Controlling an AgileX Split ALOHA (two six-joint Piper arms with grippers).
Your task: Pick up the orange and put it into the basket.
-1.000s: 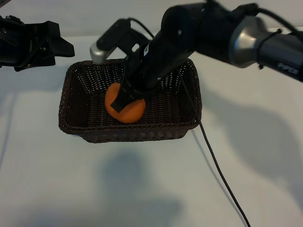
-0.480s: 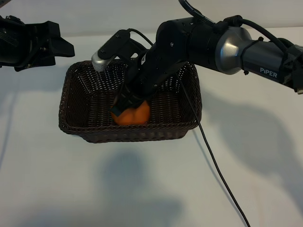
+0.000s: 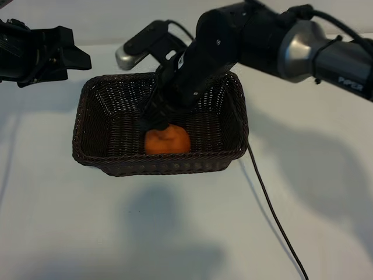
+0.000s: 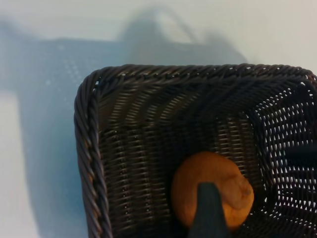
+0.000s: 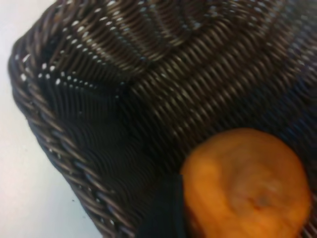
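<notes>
Orange (image 3: 166, 141): matte, slightly lumpy fruit with a puckered nub; lies on the floor of the basket (image 3: 93, 87), close to the long wall nearest the exterior camera and about midway between the two short ends. It appears to sit on the weave by its own weight, so the placing part of the task looks done.

Basket: dark brown wicker, rectangular with rounded corners, sloping sides, braided rim; open weave lets light through the walls. Stands on a plain white table (image 3: 175, 233).

Right gripper (image 3: 152, 119): reaches down into the basket from the far rim, poised just above the fruit. Jaws appear spread with nothing between them, which suits a release.

Left gripper (image 3: 73, 52): hangs beyond the basket's far left corner, clear of the rim, jaws parted and empty; judged idle.

Cable (image 3: 274, 216): thin, black, trails across the table from the basket's right end.
</notes>
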